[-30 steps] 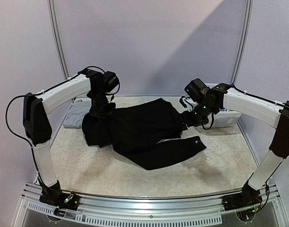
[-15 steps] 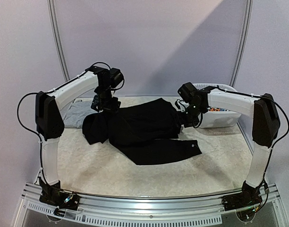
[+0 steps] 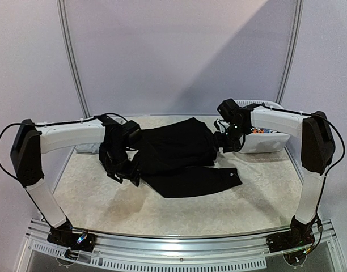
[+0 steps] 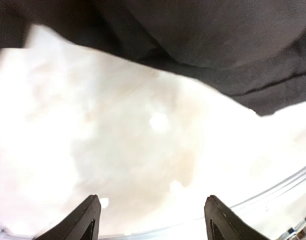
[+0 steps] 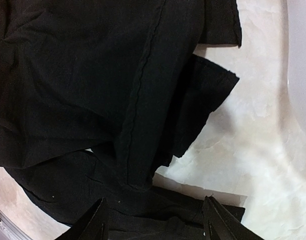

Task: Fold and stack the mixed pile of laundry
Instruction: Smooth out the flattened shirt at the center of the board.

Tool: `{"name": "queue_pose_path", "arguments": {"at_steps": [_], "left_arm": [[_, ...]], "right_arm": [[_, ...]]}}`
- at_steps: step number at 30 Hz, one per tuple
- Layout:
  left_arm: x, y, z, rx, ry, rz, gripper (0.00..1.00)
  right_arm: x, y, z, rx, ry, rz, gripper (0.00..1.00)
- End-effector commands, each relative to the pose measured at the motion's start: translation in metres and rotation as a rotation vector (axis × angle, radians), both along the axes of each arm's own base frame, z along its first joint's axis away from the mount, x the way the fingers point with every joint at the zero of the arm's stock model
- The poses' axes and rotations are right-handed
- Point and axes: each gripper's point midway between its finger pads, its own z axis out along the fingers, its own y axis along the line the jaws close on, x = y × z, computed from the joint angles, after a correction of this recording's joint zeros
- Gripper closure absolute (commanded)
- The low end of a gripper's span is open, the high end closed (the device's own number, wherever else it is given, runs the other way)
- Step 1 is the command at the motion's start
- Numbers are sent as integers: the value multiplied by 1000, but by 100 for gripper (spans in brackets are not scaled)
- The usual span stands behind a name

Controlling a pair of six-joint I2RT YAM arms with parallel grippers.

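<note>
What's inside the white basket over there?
Inside the white basket only a small bit of colourful printed cloth peeks out. The rest is hidden by the basket's wall and the right arm.

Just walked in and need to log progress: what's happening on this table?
Two robot arms are working on a black garment spread across the table. The left pincer hangs open over bare table beside its edge; the right pincer hangs open over the cloth near a white basket. Neither holds anything; the garment is not neatly folded yet.
</note>
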Motion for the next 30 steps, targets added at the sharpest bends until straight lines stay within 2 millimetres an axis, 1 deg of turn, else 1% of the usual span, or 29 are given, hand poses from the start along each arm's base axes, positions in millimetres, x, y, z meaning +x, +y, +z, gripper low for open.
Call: {"name": "queue_pose_path", "arguments": {"at_steps": [1,7,10,12,15,17,18,20,21,22,23,24,26,28,30], "left_arm": [[19,-41,-25,-222,-65,41,27],[36,-60,-56,-276,-81,89,28],[44,-70,-62,-318,-99,124,29],[46,-68,-67,-309,-104,151,31],[45,-66,-77,-287,-99,170,37],[46,-65,-82,-278,-102,175,45],[46,-65,-85,-271,-99,180,53],[48,-68,-88,-281,-97,190,73],[48,-69,-88,-287,-94,199,87],[49,-70,-87,-291,-95,203,97],[49,-70,-84,-288,-93,206,100],[49,-69,-78,-282,-95,207,100],[45,-59,-62,-235,-103,210,100],[39,-42,-37,-167,-118,213,100],[31,-25,-8,-120,-134,213,100]], "right_arm": [[-13,-4,3,20,22,-14,36],[-32,-18,1,-3,51,-25,36],[-40,-23,1,-8,60,-30,36],[-43,-25,1,-9,65,-35,36],[-47,-27,1,-12,69,-38,37],[-48,-28,1,-13,68,-38,37],[-48,-28,2,-12,68,-39,37],[-48,-28,2,-13,69,-35,37],[-48,-28,2,-13,68,-32,37],[-48,-28,1,-15,69,-28,37],[-48,-27,1,-15,68,-28,38],[-47,-27,1,-13,67,-26,38],[-46,-26,3,-9,61,-22,38],[-43,-24,6,3,46,-16,38],[-39,-17,9,29,30,-8,38]]}}
